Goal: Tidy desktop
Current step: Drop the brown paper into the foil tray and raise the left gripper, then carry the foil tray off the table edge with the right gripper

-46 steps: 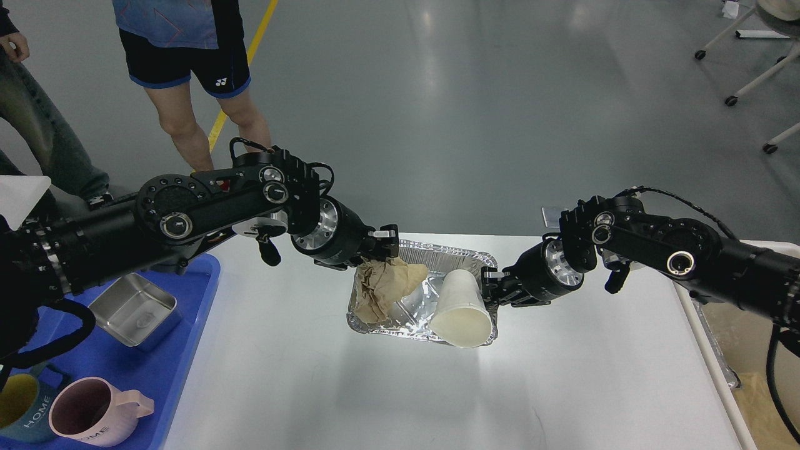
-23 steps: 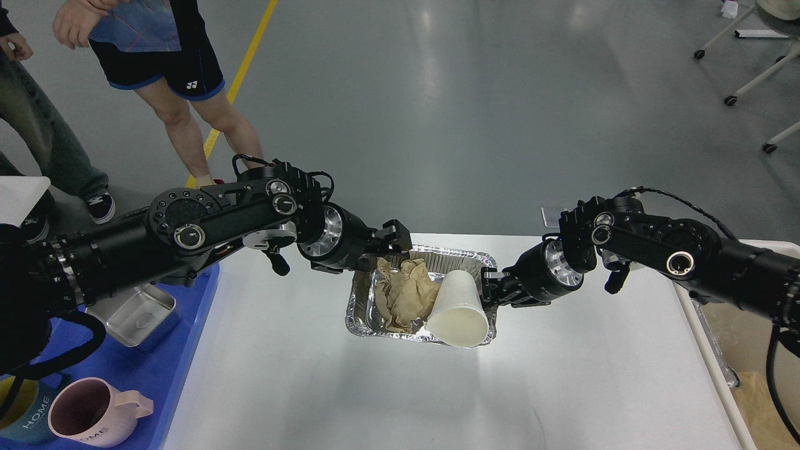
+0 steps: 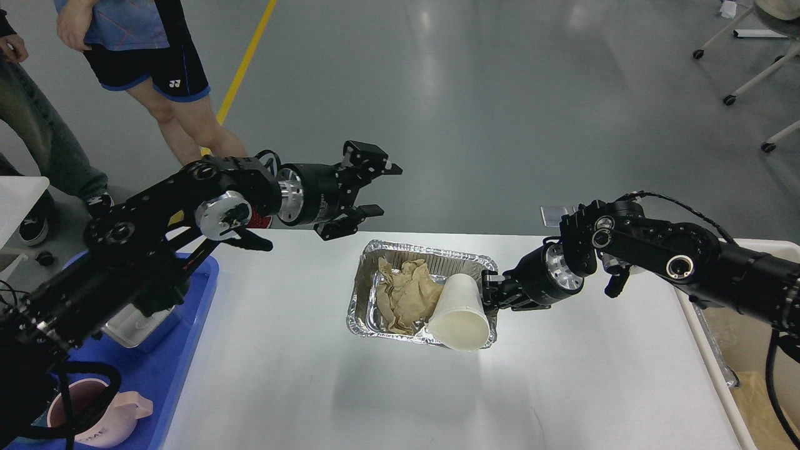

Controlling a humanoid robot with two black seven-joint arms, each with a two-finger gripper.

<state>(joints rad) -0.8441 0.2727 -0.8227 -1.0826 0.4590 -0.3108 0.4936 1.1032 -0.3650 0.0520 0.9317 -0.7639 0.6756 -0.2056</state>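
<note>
Foil tray (image 3: 369, 275), holding crumpled paper (image 3: 409, 294) and cup (image 3: 459, 309), is held above mid-desktop (image 3: 300, 375). Left gripper (image 3: 369, 187) hovers above it, open, empty; right gripper (image 3: 490, 290) pinches its rim. Next, likely: carry tray off.

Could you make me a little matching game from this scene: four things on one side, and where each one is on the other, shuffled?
Things:
1. crumpled brown paper
2. white paper cup
3. pink mug
4. left tool

Places or states:
A. on the blue tray
B. open, raised above the desktop
C. lying inside the foil tray
D. tipped over the foil tray's front rim, mouth toward the camera

Pairs: 1-C, 2-D, 3-A, 4-B
</note>
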